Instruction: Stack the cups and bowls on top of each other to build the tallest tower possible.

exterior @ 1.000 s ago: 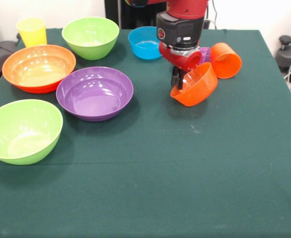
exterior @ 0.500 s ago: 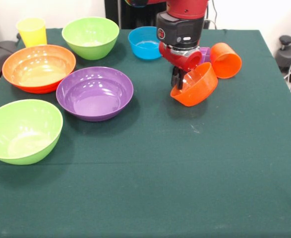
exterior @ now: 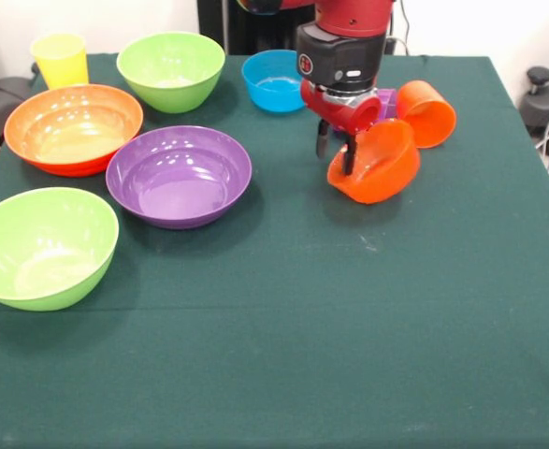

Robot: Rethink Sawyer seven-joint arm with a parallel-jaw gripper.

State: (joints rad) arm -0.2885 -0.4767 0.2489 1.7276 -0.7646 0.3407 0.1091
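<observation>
- One small orange bowl [exterior: 379, 166] sits tilted on the worktop [exterior: 349, 318] near the far edge, right of the middle.
- Claw [exterior: 335, 150] fingers are spread apart; one finger dips at the bowl's rim.
- Orange cup [exterior: 427, 113] lies toppled just behind it.

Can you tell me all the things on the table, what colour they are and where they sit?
Big bowls: four. Orange at left; purple beside it, nearer the middle; green at the far side; green at near left.
Small bowls: two. Blue at the far side; orange tipped on its side under the arm.
Cups: three. Yellow upright, far left corner; orange lying on its side, far right; purple mostly hidden behind the arm.
Table: one, dark green cloth.
Gripper: one, black fingers open, at the small orange bowl's rim.
</observation>
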